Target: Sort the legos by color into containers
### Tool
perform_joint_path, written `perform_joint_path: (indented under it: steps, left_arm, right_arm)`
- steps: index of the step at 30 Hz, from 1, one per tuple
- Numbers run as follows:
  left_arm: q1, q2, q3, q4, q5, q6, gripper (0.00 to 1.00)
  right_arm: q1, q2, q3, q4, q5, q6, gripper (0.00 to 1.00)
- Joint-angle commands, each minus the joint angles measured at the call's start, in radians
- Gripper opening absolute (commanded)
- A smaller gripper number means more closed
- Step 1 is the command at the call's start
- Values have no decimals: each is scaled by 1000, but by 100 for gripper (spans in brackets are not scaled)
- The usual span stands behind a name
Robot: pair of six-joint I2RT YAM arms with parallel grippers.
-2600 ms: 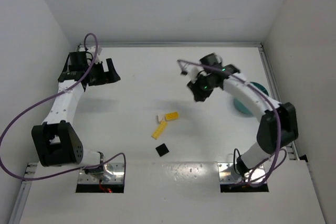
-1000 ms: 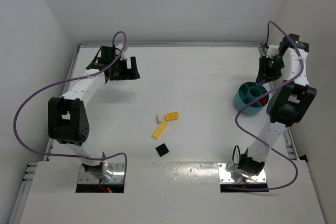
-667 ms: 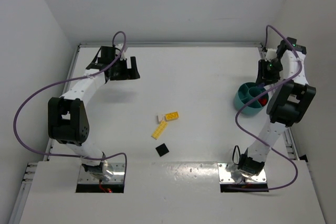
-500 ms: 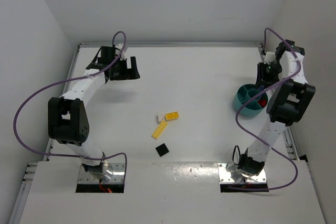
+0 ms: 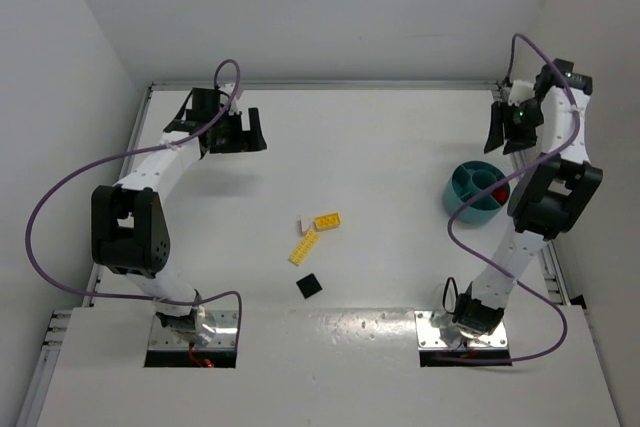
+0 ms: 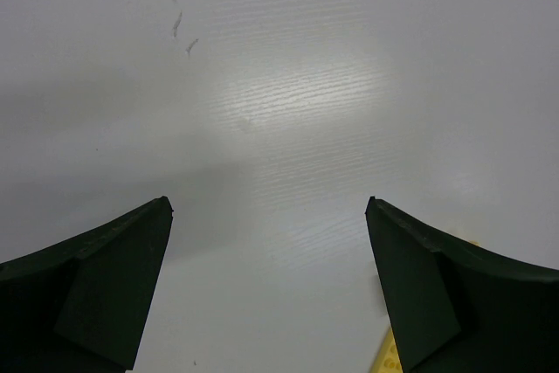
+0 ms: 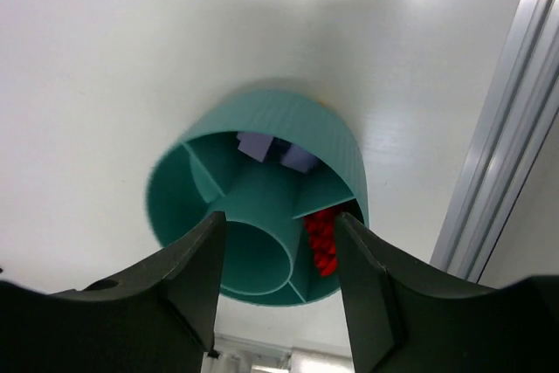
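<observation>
While the right gripper was held above the far right corner of the table, just beyond the teal dish, its jaws were set apart with nothing between them. From the right wrist view its two dark fingers were seen framing the dish from above, clear of the rim. Two pale purple bricks were found in one compartment on the side of the dish away from the fingers. A heap of red bricks was found in a neighbouring compartment, against the central ring. An aluminium rail was seen running along the table edge just beside the dish. The left gripper was held over the far left of the table, spread wide and holding nothing. A sliver of yellow was caught at the lower edge of the left wrist view beside one finger; which brick it was could not be told. Near the middle of the table, well apart from both grippers and from the dish, four legos were seen lying. These were a small yellow brick, a white brick just beside it, a long yellow plate at a slant close by, and a black square nearer the arm bases.
</observation>
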Motion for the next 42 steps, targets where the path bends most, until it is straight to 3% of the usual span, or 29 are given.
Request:
perform_joint_path:
  steps: [1, 3, 6, 9, 12, 14, 17, 24, 38, 41, 42]
  left_arm:
    - [3, -50, 17, 26, -4, -5, 100]
    - [3, -50, 17, 26, -4, -5, 100]
    - [-7, -59, 17, 26, -4, 4, 100]
    - [-7, -78, 8, 26, -4, 14, 100]
    - [-7, -114, -3, 14, 19, 39, 100]
    - [32, -128, -3, 0, 63, 39, 100]
    - [125, -138, -12, -24, 180, 5, 100]
    - [286, -229, -80, -46, 272, 7, 100]
    - [329, -314, -170, -98, 234, 64, 100]
    - [339, -314, -170, -98, 234, 64, 100]
    - [339, -314, -170, -98, 234, 64, 100]
  right_arm:
    - [14, -52, 182, -60, -218, -89, 53]
    - [43, -113, 203, -69, -337, -144, 53]
    - [190, -188, 158, -69, -375, -302, 53]
    - [417, -302, -33, -34, -341, -427, 52]
    - [685, -400, -335, 122, -280, -462, 52]
    - [872, -411, -424, 255, -252, -481, 52]
    - [1026, -370, -541, 398, -211, -513, 52]
    - [1140, -193, -632, 639, -130, -505, 65]
    - [1140, -6, -509, 695, -74, -439, 65]
    - [1149, 3, -509, 685, -74, -439, 59]
    - [1149, 3, -509, 685, -74, -439, 53]
